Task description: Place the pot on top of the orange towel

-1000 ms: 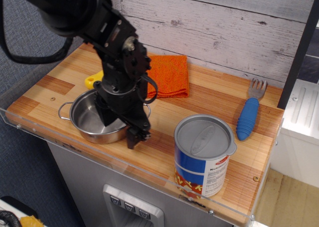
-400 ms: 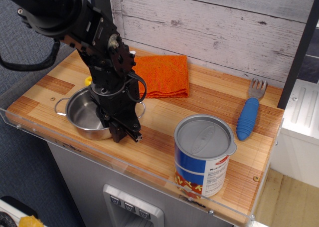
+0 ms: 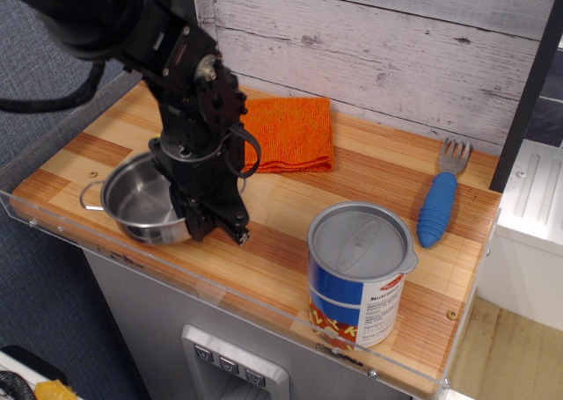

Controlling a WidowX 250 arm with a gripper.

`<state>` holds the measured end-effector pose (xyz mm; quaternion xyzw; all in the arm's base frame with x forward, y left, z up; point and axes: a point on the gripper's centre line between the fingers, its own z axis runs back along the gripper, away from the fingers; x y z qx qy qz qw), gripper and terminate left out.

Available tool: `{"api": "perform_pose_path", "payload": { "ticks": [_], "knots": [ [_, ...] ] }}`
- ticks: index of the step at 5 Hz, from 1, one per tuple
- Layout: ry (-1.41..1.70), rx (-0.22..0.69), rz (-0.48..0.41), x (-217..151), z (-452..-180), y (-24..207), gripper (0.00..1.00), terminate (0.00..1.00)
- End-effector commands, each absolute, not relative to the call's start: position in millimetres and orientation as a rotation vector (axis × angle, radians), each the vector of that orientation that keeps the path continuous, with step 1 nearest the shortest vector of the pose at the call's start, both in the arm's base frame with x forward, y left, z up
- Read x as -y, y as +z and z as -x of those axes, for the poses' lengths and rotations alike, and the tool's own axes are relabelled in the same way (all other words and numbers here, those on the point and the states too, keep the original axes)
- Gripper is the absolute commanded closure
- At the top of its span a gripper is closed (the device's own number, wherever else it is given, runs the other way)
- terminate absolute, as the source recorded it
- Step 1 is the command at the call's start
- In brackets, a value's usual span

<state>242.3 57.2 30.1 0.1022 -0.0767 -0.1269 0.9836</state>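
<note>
Pot (image 3: 141,208) shifted left, pincer (image 3: 214,222) on rim, can (image 3: 359,272) nearby

Labelled can (image 3: 361,272), blue-handled fork (image 3: 439,200)

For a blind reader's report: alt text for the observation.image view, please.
A black robot hand reaches down at the right rim of a steel pot near a wooden counter's front left; an orange towel lies behind, a labelled can and blue-handled fork sit right.
</note>
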Motion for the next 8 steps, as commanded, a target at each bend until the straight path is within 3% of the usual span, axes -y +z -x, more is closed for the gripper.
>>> {"api": "perform_pose_path", "payload": {
  "ticks": [1,2,4,6,8],
  "knots": [
    [-0.209,0.207,-0.300,-54,-260,62,1.00,0.00],
    [-0.152,0.237,-0.319,-50,-276,70,1.00,0.00],
    [-0.104,0.291,-0.241,-47,-317,84,1.00,0.00],
    [-0.119,0.270,-0.197,-40,-362,71,1.00,0.00],
    [-0.129,0.246,-0.200,-36,-384,59,1.00,0.00]
  ]
}}
